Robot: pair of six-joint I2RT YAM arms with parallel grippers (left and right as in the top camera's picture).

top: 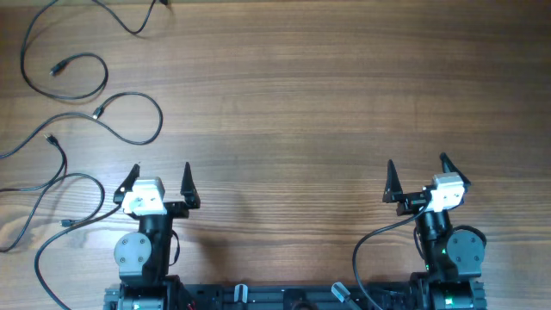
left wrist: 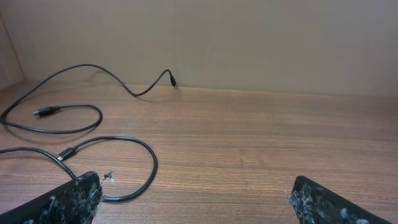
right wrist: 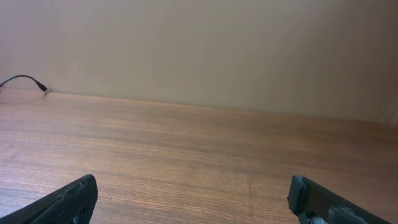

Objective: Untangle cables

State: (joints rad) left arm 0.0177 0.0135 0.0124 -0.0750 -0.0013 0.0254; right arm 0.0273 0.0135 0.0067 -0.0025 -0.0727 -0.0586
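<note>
Fingers [top: 187, 182] stand wide apart, empty, on left arm [top: 142, 250] and right arm [top: 448, 245], both aimed forward.

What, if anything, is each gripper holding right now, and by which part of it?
Nothing is held. The left gripper and the right gripper are both open and empty, and the cables lie apart from them.

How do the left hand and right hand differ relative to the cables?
The left hand sits beside the cables, on the table's left; the right hand sits far from them, on the right. The left hand's camera shows several loops just ahead; the right hand's shows only one plug end at far left. Both are open, empty and at the table's near edge.
</note>
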